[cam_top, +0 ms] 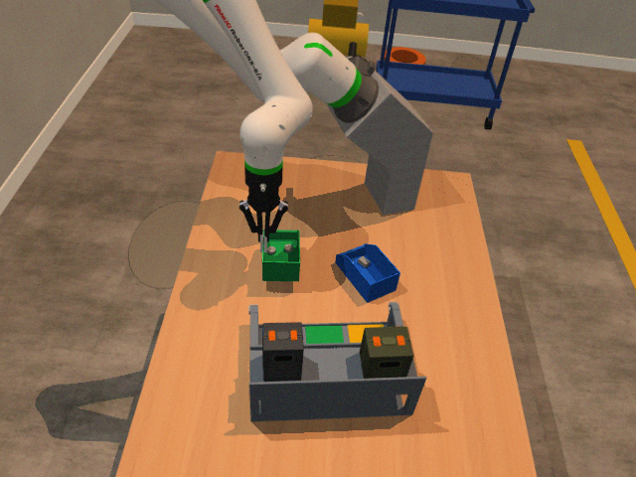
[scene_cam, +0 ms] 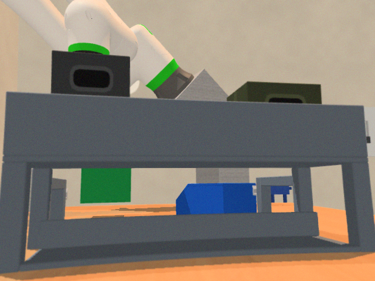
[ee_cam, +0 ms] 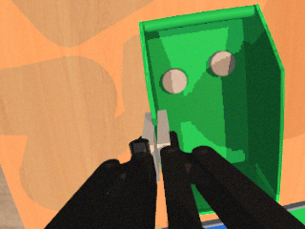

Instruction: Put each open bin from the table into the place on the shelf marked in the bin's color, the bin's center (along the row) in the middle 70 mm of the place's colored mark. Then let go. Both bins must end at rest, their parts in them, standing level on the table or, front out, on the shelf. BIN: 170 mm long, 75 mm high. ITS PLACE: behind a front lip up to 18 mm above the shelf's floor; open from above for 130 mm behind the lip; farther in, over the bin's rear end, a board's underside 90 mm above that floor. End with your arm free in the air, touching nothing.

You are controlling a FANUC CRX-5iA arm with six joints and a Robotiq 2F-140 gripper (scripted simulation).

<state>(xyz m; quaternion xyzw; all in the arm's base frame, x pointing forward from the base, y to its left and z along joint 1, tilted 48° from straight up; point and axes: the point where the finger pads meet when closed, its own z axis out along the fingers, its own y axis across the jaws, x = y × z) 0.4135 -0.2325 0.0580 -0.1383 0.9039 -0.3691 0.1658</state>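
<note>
The green bin [cam_top: 280, 254] [ee_cam: 197, 72] hangs just above the table with two grey parts in it. My gripper [cam_top: 263, 238] is shut on its left wall near the middle, and the thin wall shows between the fingertips in the wrist view [ee_cam: 156, 143]. In the exterior view the green bin [scene_cam: 105, 185] has its bottom a little above the table top. The blue bin [cam_top: 368, 270] stands on the table to the right, turned at an angle, with one grey part [cam_top: 364, 261] in it. The grey shelf [cam_top: 334, 370] stands nearer the front, with a green mark [cam_top: 324, 334] on its floor.
A black closed box [cam_top: 282, 350] stands in the shelf left of the green mark, and an olive closed box [cam_top: 386, 351] at the right. A yellow mark [cam_top: 362, 332] lies between the green mark and the olive box. The arm's grey base [cam_top: 393, 148] stands at the table's back.
</note>
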